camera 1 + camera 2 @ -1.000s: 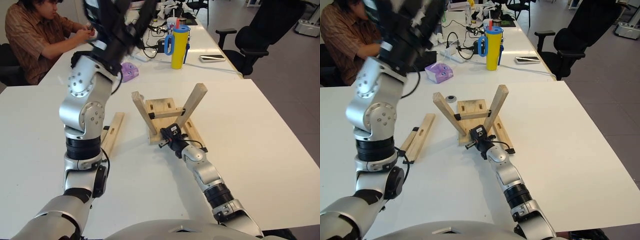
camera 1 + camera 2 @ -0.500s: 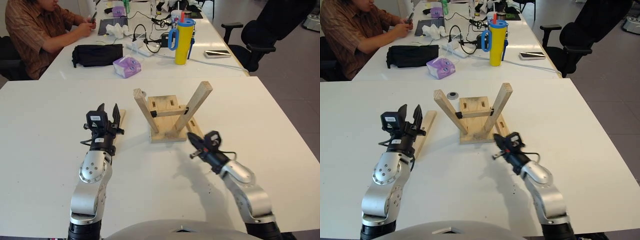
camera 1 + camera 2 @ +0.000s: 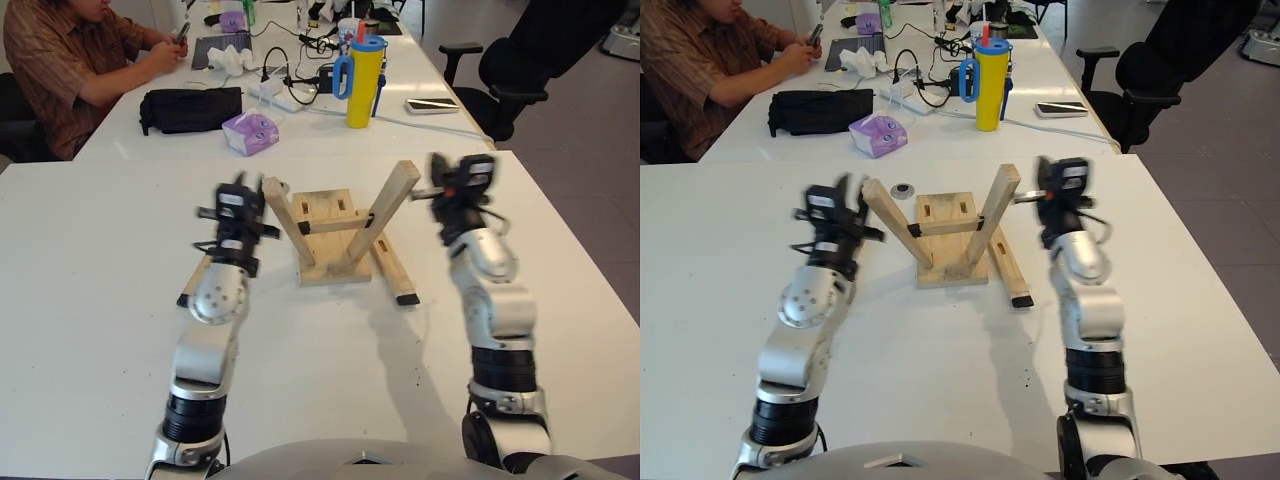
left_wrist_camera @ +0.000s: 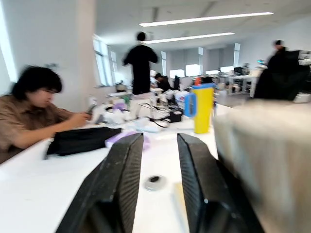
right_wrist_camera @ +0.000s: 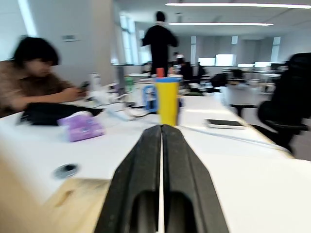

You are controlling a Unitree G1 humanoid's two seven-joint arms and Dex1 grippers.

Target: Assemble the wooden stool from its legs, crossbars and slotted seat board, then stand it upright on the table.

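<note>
The slotted seat board (image 3: 326, 268) lies flat on the white table. Two wooden legs (image 3: 288, 221) (image 3: 388, 205) stand up from it, splayed outward, and a crossbar (image 3: 336, 225) joins them. A loose wooden piece (image 3: 393, 273) with a black end lies just right of the board. Another loose piece (image 3: 192, 288) lies partly hidden under my left arm. My left gripper (image 3: 238, 192) is open beside the left leg, nothing between its fingers (image 4: 127, 160). My right gripper (image 3: 458, 172) is shut and empty, just right of the right leg's top.
A small round disc (image 3: 904, 189) lies behind the board. On the far table stand a yellow jug (image 3: 362, 80), a purple tissue pack (image 3: 248, 132), a black bag (image 3: 190, 108) and a phone (image 3: 432, 104). The table's right edge (image 3: 590, 290) is close by.
A second ago the left arm was raised high and the right gripper was at the board's near edge. The left gripper has since come down and the right one has risen and swung forward, to flank the two standing legs.
</note>
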